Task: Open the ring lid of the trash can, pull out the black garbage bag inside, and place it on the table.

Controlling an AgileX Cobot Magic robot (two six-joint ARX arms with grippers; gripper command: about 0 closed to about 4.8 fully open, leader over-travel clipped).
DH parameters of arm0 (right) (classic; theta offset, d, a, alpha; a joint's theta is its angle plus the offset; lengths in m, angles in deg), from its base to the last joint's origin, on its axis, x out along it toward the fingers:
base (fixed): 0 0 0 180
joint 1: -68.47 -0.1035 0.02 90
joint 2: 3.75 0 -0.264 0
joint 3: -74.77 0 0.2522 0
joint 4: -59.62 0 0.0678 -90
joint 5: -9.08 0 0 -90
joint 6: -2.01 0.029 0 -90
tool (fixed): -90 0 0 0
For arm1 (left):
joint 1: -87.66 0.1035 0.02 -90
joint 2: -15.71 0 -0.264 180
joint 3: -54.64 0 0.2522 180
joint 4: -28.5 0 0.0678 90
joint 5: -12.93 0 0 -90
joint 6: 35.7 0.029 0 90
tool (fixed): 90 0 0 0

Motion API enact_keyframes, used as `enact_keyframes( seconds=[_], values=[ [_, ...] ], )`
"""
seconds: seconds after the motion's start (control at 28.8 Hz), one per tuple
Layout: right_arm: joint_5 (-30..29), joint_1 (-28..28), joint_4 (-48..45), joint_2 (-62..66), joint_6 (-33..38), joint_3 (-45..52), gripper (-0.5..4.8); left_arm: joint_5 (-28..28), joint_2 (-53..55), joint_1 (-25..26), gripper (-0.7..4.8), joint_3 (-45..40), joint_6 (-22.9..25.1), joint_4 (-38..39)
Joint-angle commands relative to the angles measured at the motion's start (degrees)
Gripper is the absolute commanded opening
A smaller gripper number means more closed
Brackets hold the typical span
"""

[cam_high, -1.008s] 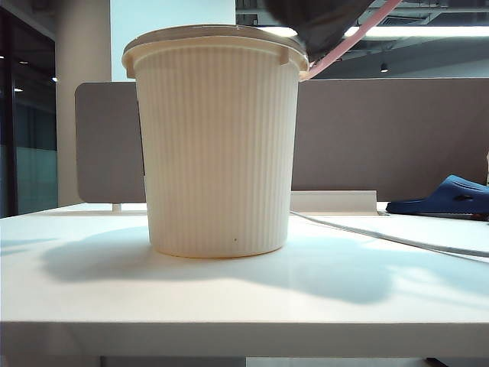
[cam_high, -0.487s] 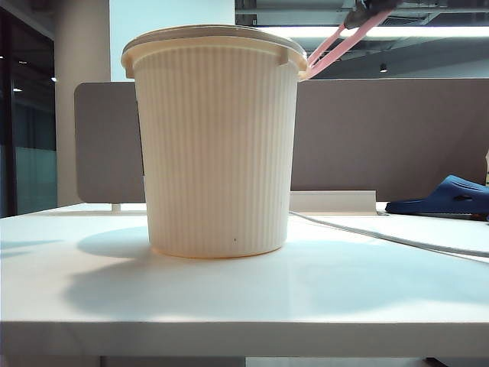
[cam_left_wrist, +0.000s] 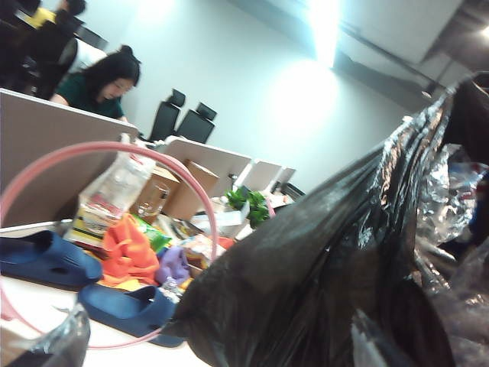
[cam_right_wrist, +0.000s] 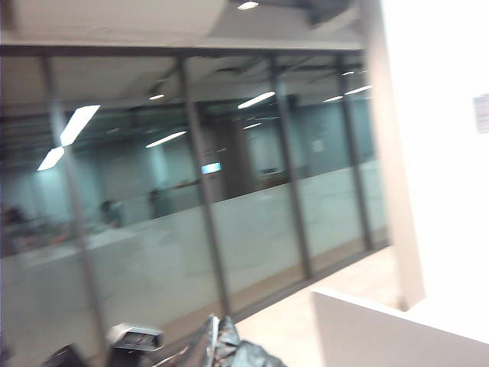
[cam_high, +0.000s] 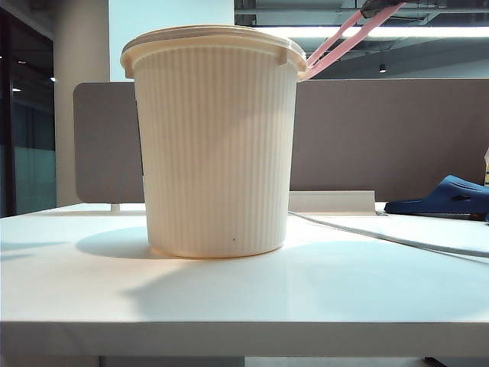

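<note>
The cream ribbed trash can [cam_high: 218, 145] stands upright on the white table [cam_high: 252, 306]. Its pink ring lid [cam_high: 340, 42] is swung up to the right of the rim, with the tip of the black garbage bag at its raised end. The exterior view shows only the tip of the black garbage bag. In the left wrist view the glossy black garbage bag [cam_left_wrist: 328, 267] hangs close in front, beside the pink ring lid [cam_left_wrist: 114, 149]. My left gripper [cam_left_wrist: 206, 355] is open; both grey fingertips show at the bottom of its view. My right gripper [cam_right_wrist: 206, 352] is shut on a crinkled fold of the black garbage bag [cam_right_wrist: 225, 348], high above the table.
A dark blue slipper [cam_high: 443, 197] lies at the table's right, with a grey cable [cam_high: 382, 237] running toward it. A grey-brown partition panel [cam_high: 382, 138] stands behind the bin. The left wrist view shows two slippers [cam_left_wrist: 114, 306] and a heap of colourful items [cam_left_wrist: 134, 245].
The black bag at the top of the exterior view a second ago has mostly left that view. Its shadow on the table has shrunk. The ring lid stays raised and the bin has not moved.
</note>
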State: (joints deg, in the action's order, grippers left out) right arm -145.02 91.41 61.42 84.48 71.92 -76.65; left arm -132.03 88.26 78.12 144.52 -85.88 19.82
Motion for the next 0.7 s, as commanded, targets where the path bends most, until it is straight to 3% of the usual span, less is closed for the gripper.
enact_keyframes(
  seconds=[0.03, 0.28, 0.7],
  values=[
    [0.96, 1.66, 2.40, -1.55, -2.19, -0.26, -0.02, -0.39, -0.37, -0.55, 4.43, 0.24, 0.24, -0.72],
    [1.14, 4.70, 11.06, -3.41, -7.89, -0.24, -0.01, -0.83, -0.44, -1.95, 4.43, 0.24, 0.22, -0.66],
    [1.60, 4.94, 27.58, -6.23, -21.57, -0.24, -0.01, -1.84, -1.20, -3.02, 4.43, 0.24, 0.26, 0.66]
  ],
)
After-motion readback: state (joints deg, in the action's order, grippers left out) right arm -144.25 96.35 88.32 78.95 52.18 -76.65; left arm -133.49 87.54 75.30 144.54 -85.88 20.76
